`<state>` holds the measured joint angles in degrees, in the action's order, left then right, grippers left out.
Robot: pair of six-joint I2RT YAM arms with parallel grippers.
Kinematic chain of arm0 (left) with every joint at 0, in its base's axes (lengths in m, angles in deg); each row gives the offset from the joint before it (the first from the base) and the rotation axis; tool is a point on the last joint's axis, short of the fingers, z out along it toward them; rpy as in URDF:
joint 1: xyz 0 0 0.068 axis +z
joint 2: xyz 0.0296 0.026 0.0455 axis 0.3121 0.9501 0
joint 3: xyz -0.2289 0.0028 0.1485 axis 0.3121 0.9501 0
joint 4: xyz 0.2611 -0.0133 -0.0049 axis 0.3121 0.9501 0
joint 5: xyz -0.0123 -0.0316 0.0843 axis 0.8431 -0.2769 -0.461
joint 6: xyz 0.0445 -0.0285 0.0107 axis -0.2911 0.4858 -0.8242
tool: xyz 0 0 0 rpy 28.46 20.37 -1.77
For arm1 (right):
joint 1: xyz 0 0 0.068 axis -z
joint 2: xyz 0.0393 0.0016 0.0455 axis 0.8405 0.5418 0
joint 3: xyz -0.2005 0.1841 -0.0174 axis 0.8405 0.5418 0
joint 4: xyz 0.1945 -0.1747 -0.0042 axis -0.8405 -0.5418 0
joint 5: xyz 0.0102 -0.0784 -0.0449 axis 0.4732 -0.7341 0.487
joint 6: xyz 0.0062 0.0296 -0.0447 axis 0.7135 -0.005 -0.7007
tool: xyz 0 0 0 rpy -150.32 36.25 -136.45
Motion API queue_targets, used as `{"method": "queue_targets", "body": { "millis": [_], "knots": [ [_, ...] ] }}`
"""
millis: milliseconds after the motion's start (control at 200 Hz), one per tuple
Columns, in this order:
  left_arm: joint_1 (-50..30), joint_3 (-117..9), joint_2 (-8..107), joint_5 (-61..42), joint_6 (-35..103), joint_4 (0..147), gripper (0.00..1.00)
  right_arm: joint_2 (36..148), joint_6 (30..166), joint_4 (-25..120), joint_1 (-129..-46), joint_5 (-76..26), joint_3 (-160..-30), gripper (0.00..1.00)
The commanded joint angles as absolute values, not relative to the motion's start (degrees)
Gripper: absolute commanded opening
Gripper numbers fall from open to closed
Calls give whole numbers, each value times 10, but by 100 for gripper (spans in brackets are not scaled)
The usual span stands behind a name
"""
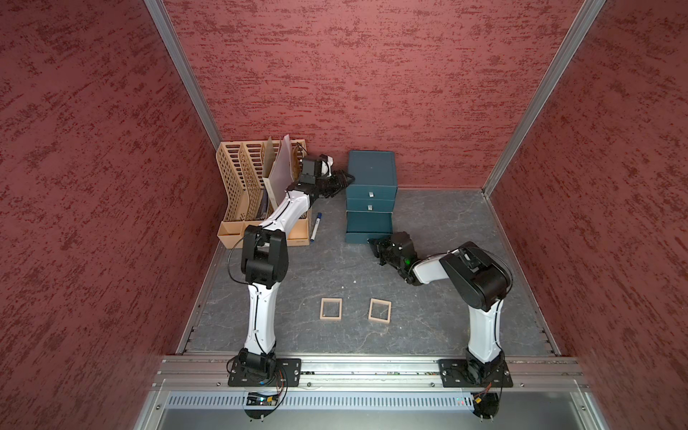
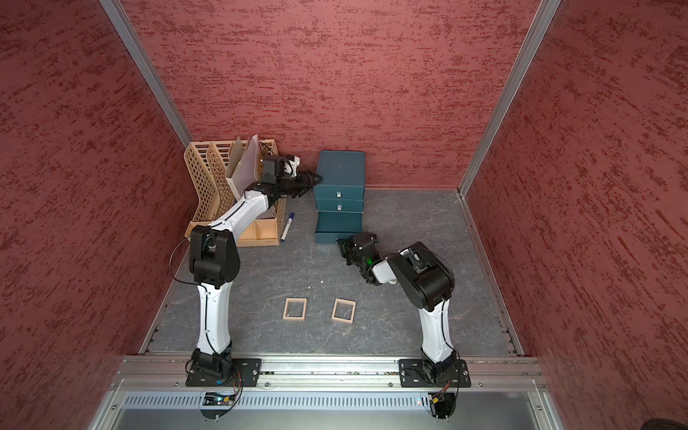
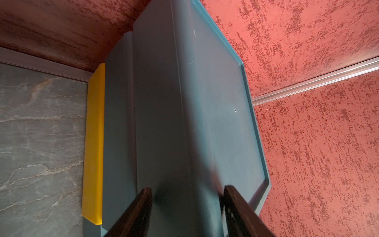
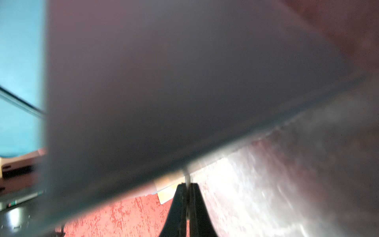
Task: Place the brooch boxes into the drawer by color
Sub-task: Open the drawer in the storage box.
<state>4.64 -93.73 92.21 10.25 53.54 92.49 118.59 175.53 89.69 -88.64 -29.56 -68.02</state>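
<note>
Left jaws straddle drawer (image 3: 164, 106) edge; right jaws pinch pull (image 4: 186, 174)

left end effector (image 1: 348, 178): jaws apart | right end effector (image 4: 187, 185): jaws closed

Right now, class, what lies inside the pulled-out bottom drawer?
In the bottom drawer, only bare teal floor shows. Its rear part is hidden beneath the chest.

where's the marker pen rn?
In both top views the marker pen lies on the table between the file rack and the drawer chest.
</note>
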Motion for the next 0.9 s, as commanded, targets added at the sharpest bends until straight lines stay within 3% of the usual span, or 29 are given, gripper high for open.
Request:
{"method": "queue_targets", "body": {
  "millis": [0, 862, 897],
  "knots": [
    [41, -946, 928, 99, 520, 958, 59, 1161, 1762, 898, -895, -311, -668, 0],
    [39, -959, 931, 96, 521, 966, 59, 1121, 1775, 855, -915, -319, -624, 0],
    [39, -960, 930, 95, 522, 966, 59, 1123, 1776, 858, -915, -316, -625, 7]
  ]
}}
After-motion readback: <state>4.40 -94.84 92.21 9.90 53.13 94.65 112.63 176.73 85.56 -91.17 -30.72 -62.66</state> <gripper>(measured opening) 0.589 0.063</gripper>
